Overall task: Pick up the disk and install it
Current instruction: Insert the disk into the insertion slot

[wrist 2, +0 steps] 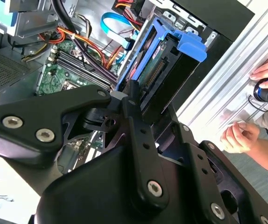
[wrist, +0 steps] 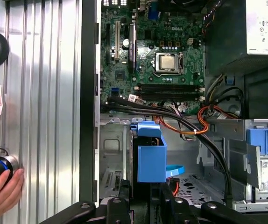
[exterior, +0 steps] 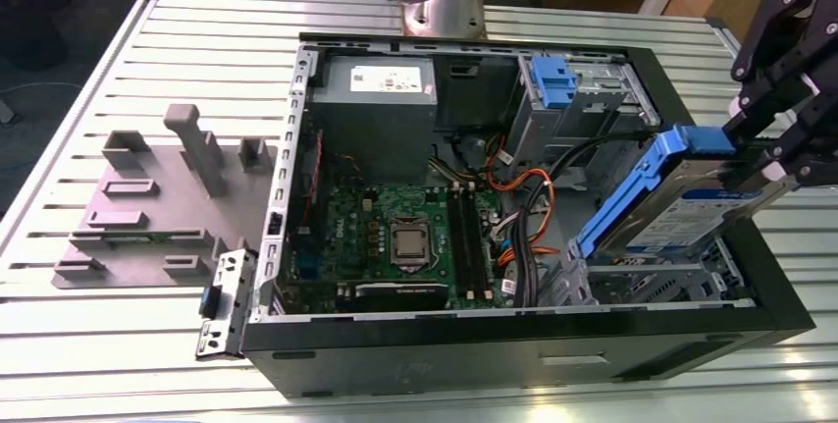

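Our gripper grips the disk tight. We see the disk held tilted at the drive bay corner of the open computer case.

Silver disk in blue carrier, blue-and-white label showing, tilted steeply over drive bay

Slatted metal table carries an open PC case, approx mid-surface. Grey fixture plate w/ upright blocks lies beside it, nr the edge at the exterior view's left. Arm base stands at the edge behind the case.
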Tool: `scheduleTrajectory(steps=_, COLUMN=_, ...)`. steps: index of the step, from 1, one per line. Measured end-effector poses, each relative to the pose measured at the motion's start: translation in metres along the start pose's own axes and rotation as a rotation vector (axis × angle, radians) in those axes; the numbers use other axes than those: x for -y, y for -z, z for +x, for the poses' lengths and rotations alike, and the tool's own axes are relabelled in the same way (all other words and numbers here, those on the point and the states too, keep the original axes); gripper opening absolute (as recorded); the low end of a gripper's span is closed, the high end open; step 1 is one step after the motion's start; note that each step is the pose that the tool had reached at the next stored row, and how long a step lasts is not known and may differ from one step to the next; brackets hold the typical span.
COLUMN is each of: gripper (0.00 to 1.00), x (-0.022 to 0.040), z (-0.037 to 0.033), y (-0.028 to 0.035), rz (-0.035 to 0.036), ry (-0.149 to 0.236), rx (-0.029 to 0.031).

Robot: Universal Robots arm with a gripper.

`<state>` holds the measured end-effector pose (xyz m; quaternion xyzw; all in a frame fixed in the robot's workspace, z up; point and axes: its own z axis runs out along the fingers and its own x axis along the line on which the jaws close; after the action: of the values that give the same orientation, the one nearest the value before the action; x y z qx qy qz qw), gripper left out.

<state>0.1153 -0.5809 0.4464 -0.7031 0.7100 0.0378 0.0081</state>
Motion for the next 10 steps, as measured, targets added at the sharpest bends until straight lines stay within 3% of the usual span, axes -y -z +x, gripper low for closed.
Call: scheduleTrajectory(steps=10, gripper=0.35, x=0.0003, z=0.0002, y=-0.0035, rz=0.0, ry=0.0, rx=0.0)
